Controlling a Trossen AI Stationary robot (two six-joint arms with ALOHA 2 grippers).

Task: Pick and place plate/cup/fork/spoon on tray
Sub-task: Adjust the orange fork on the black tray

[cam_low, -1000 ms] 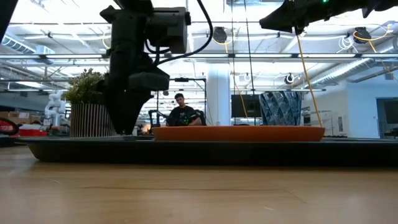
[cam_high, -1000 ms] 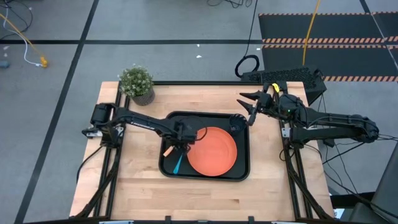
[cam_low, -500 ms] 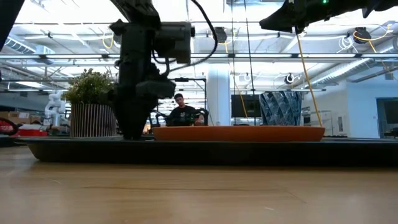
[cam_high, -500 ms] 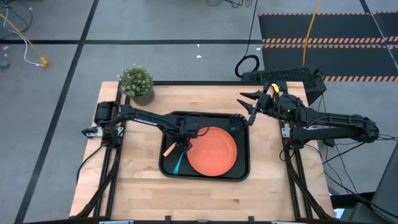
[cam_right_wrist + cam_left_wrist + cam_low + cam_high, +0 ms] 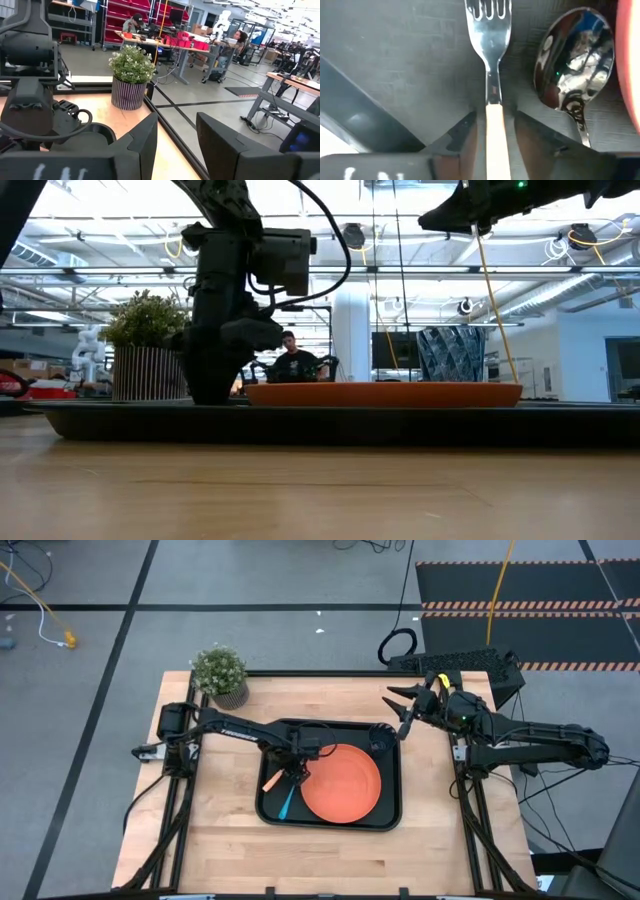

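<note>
My left gripper sits low over the tray, fingers apart astride the fork handle, seemingly not clamped; its long axis runs straight ahead between them.

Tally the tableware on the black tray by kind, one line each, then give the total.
Plate: 1, orange
Cup: 1, dark
Fork: 1, orange handle
Spoon: 1, blue handle
Total: 4 pieces on the tray
</note>
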